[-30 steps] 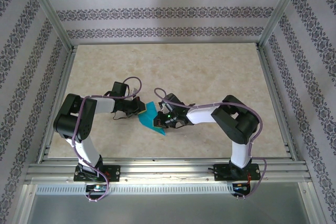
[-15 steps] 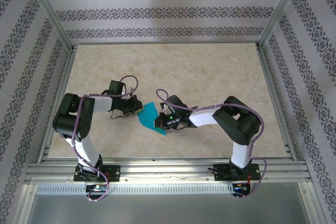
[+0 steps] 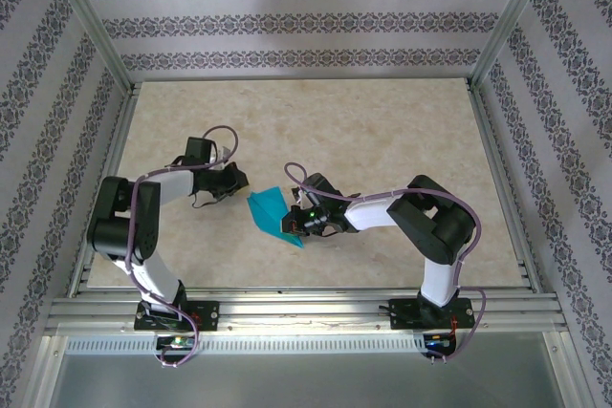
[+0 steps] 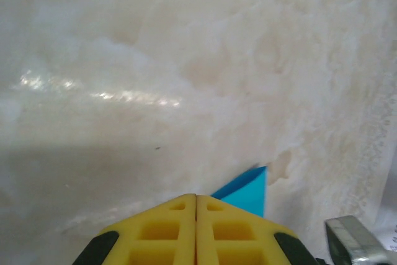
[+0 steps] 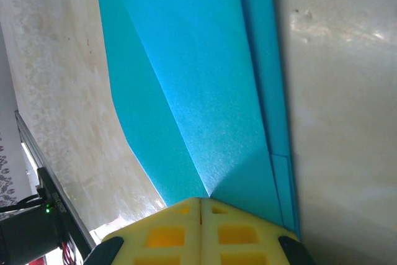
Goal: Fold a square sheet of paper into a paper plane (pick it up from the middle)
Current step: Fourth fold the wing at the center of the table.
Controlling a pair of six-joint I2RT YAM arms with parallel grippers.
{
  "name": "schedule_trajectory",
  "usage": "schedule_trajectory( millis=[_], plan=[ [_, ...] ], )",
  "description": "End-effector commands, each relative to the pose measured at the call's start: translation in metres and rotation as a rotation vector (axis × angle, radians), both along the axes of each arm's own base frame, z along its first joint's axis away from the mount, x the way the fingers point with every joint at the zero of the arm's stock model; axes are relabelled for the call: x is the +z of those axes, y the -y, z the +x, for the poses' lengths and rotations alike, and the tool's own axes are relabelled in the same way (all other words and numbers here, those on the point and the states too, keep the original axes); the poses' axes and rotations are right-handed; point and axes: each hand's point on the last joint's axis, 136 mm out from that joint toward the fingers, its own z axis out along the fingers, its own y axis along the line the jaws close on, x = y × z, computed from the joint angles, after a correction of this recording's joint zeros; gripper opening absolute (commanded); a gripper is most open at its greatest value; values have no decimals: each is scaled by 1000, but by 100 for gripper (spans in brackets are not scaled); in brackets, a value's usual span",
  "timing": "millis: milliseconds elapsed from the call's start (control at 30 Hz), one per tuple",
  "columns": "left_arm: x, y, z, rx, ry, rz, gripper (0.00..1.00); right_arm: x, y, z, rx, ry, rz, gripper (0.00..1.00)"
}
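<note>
The folded teal-blue sheet of paper (image 3: 270, 209) lies flat on the pale marbled counter (image 3: 382, 131), between the arms. The right claw (image 3: 286, 226), its jaws shut tight, rests on the sheet's near-right part, perhaps pressing it down. The left claw (image 3: 241, 180), closed and empty, sits just beside the paper's left corner.

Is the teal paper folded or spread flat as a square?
Folded. The teal paper shows overlapping layers with stepped edges and a diagonal crease at the right wrist; from above it is a narrow pointed shape.
</note>
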Motion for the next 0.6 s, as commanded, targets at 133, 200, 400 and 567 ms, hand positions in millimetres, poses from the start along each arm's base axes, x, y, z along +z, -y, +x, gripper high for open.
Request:
schedule_trajectory(
  millis=[133, 200, 400, 567],
  plan=[
    [28, 24, -18, -55, 42, -57, 9, -47, 35, -30, -7, -157, -189, 0],
    [31, 42, -25, -89, 43, -98, 9, -47, 34, -29, -7, -159, -187, 0],
    [9, 78, -44, -168, -10, -103, 9, -47, 31, -29, -1, -161, -182, 0],
    [-23, 75, -52, -148, -84, -75, 7, -44, 30, -28, 1, -159, -176, 0]
  ],
)
